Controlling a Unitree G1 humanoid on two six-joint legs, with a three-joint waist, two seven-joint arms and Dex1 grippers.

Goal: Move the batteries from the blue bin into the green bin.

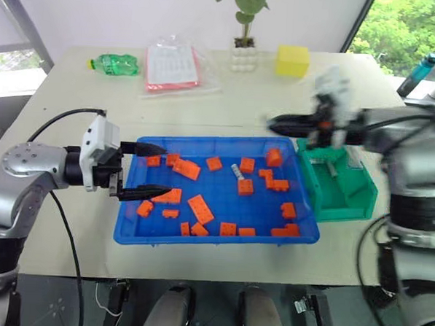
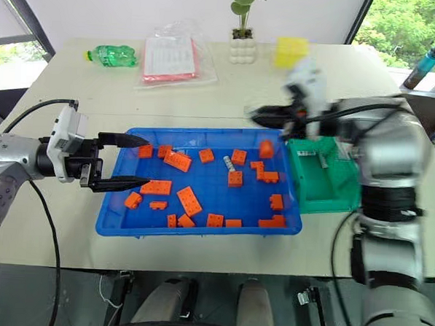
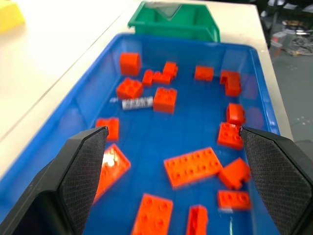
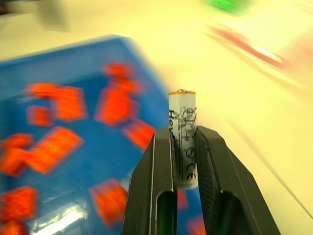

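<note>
Left gripper (image 1: pixel 145 172) sat nearest, fingers spread wide over the blue bin's (image 1: pixel 130 235) left end, holding nothing. Looked parked there so as not to block the other arm, and ready for a pick on its own side.

Blue bin sat at the near edge of the tabletop (image 1: pixel 75 97), mostly littered with orange bricks (image 1: pixel 200 208). One battery (image 1: pixel 238 176) lay flat on the bin floor near the middle, just beside a brick; left wrist view showed it (image 3: pixel 137 103) clear on top, so a pinch from above looked feasible.

Right gripper (image 1: pixel 274 123) was pinching a second battery (image 4: pixel 182 137) across its middle, the battery standing up past the fingertips. It hung over the bin's far right corner, raised above the rim and next to the green bin (image 1: pixel 347 203). Mid-body pinch made sense: a thin cylinder rolls less when caught that way.

Green bin butted against the blue bin's right side, so the carry was short. Something small and grey (image 1: pixel 332 168) lay inside it, probably a battery already dropped; too small to be sure.

Farther back: green bottle (image 1: pixel 115 63), plastic bag (image 1: pixel 173 66), potted plant (image 1: pixel 245 33), yellow block (image 1: pixel 291 60), all well apart from the work.
</note>
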